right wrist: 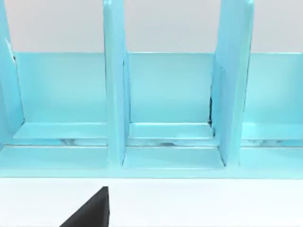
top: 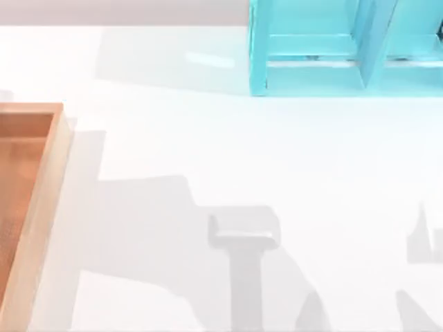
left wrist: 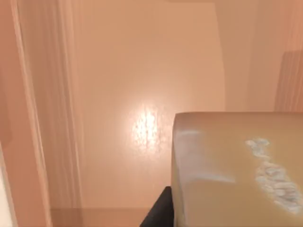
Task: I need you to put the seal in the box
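L gripper carrying seal close over box floor; how wide it's gaping: can't tell.

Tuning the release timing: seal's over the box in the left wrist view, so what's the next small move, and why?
Probably lower a little further, then open the jaws. In the left wrist view the seal sits close to the camera, with the box floor and its wood walls behind it, so it is already over the box. Whether it touches the floor cannot be told, hence ease down first.
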Controlling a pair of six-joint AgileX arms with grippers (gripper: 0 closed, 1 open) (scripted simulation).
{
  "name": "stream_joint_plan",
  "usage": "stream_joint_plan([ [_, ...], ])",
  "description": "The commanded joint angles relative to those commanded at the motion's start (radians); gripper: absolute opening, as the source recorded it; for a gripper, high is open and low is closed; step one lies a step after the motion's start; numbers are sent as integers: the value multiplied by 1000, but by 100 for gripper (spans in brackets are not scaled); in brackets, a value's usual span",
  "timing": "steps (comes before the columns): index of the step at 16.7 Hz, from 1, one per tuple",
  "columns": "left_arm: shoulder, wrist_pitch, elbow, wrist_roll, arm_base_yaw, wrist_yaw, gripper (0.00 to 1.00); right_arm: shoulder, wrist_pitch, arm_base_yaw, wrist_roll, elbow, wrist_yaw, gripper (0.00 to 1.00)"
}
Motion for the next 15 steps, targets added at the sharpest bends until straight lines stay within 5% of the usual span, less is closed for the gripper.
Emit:
stream_joint_plan([
  [14,17,254,-237,5,4,0,0,0,0,0,0,0,0,100],
  [15,17,254,-237,5,4,0,8,0,0,0,0,0,0,100],
])
